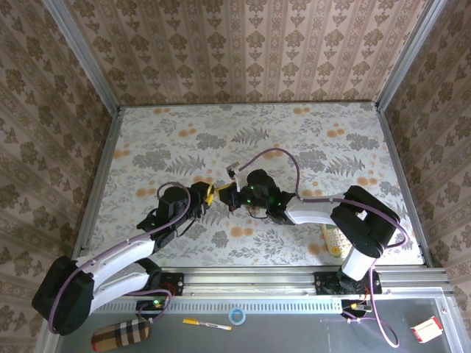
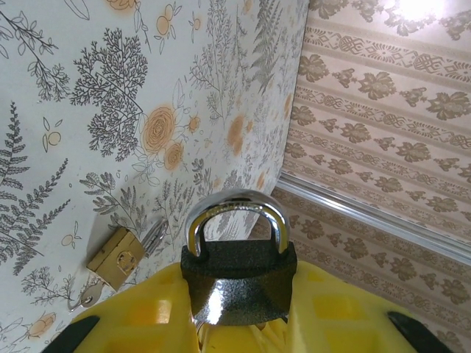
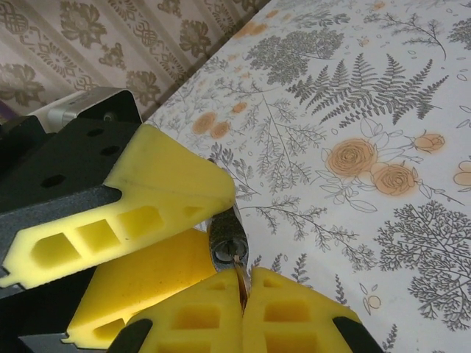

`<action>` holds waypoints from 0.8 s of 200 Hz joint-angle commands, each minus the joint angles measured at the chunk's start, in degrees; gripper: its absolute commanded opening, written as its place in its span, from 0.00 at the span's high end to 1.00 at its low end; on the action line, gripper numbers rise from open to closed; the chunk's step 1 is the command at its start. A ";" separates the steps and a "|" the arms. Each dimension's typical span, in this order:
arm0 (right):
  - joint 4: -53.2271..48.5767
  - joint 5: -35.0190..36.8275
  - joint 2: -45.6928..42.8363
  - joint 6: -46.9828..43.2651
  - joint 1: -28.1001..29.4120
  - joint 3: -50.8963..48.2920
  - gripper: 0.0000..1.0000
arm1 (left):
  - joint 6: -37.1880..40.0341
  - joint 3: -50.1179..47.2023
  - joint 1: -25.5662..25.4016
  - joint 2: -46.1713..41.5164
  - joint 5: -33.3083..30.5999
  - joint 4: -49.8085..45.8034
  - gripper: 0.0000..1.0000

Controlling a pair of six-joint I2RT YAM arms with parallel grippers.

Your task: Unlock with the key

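we have the left gripper (image 1: 204, 195) clenched on the dark padlock (image 2: 237, 283), its shackle pointing away from the wrist. the right gripper (image 3: 243, 298) is pinched on the key (image 3: 238, 266), a thin sliver seen edge-on. its blade runs straight from the pads to the padlock's underside, apparently touching; we judge the turn goes about that axis.

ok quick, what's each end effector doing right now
left end effector: closed on the dark padlock.
right end effector: closed, pinching the key at the padlock's base.
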 commanded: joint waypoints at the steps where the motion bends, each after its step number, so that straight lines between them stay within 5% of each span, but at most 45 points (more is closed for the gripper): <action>1: 2.46 -10.56 -0.49 -1.48 3.06 2.66 1.00 | 0.44 3.91 -2.05 2.09 10.73 12.09 1.00; 58: 13.94 -7.17 0.58 5.57 3.13 -0.73 1.00 | -0.11 5.63 -2.54 6.04 10.77 20.66 1.00; 84: 7.17 -8.55 0.78 3.54 3.61 3.02 1.00 | 4.97 9.79 -2.76 4.05 14.19 6.55 1.00; 121: 3.90 -9.93 0.03 2.69 3.72 5.15 1.00 | 8.98 10.07 -4.40 1.89 11.91 0.51 1.00; 160: 2.73 -15.22 -0.92 0.65 3.72 5.86 1.00 | 3.71 7.11 -5.00 9.02 15.77 16.32 1.00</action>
